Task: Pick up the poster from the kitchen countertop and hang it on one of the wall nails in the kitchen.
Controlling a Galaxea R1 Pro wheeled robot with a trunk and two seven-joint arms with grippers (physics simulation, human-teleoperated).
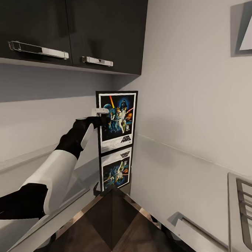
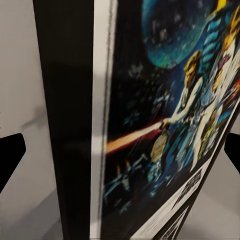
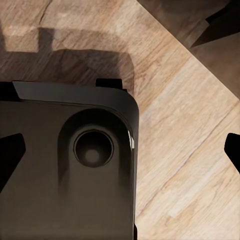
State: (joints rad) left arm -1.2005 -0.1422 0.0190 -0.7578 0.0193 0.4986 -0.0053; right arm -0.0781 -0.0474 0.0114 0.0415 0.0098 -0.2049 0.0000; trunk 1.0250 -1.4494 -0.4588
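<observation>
Poster (image 1: pixel 116 120) upright between left pincer (image 1: pixel 103 116) fingers.

Left arm (image 1: pixel 61 163) outstretched, its gripper (image 1: pixel 103 116) at full reach, fingers (image 2: pixel 11 156) spread wide.

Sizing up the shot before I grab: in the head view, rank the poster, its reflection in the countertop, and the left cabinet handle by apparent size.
1. poster, the largest.
2. reflection, somewhat shorter.
3. left handle, long but very thin, the smallest area.
The handle sits at a different distance from the camera, so this says little about true size.
</observation>
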